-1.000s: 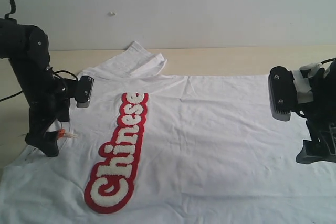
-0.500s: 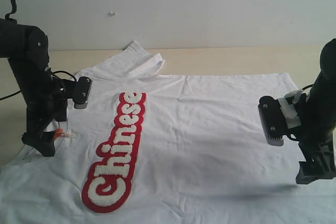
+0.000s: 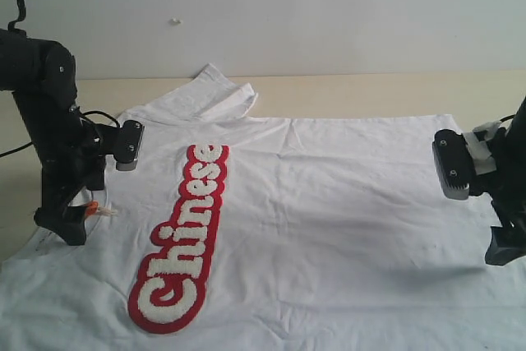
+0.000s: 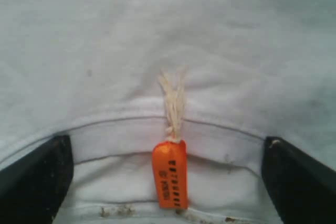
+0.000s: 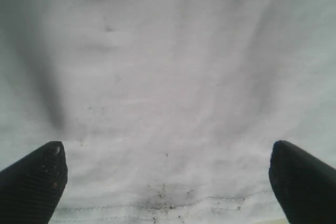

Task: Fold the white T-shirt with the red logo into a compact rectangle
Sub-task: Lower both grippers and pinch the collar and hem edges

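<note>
1. The white T-shirt lies spread flat on the table, with its collar at the left arm's side and its hem at the right arm's side.
2. The red logo faces up and runs across the chest.
3. The left gripper points steeply down at the collar. Its jaws are spread wide and empty, with the orange neck tag between them.
4. The right gripper tilts down above the hem, jaws wide apart and holding nothing.
</note>
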